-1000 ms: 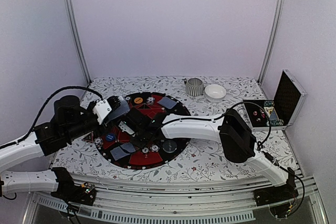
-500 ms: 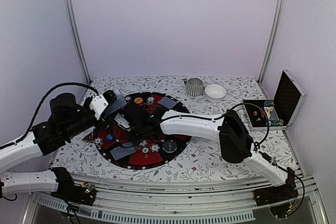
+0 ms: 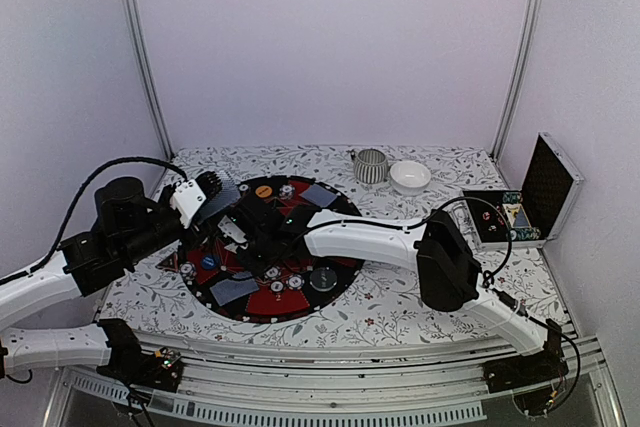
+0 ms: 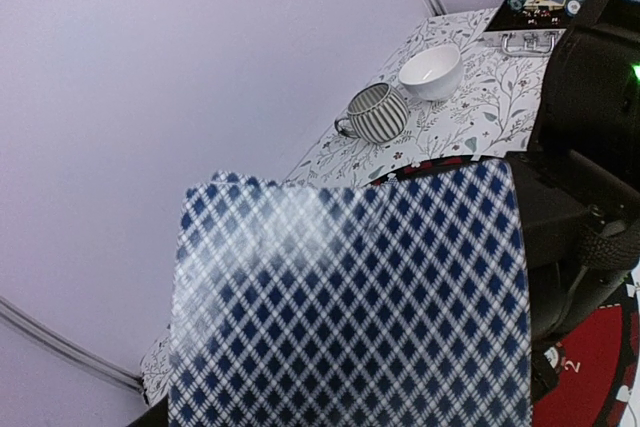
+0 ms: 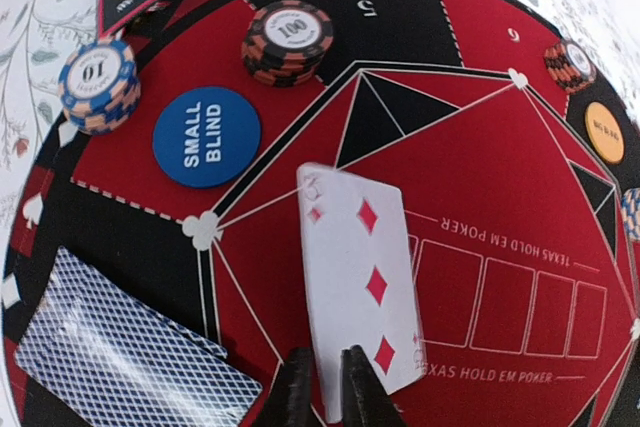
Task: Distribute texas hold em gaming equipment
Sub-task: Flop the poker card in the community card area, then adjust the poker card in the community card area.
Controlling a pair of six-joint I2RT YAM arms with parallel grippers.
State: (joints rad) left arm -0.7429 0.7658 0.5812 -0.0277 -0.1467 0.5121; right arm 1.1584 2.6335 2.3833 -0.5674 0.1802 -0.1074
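While face-up, white red-diamond card (image 5: 360, 287)

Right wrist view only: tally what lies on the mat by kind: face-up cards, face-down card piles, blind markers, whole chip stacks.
Face-up cards: 1
Face-down card piles: 1
Blind markers: 2
Chip stacks wholly in view: 3
Total: 7

Floral-print table (image 3: 400, 307) w/ round poker mat (image 3: 300, 297); ribbed cup (image 3: 370, 165); white bowl (image 3: 410, 177); open case (image 3: 545, 192).
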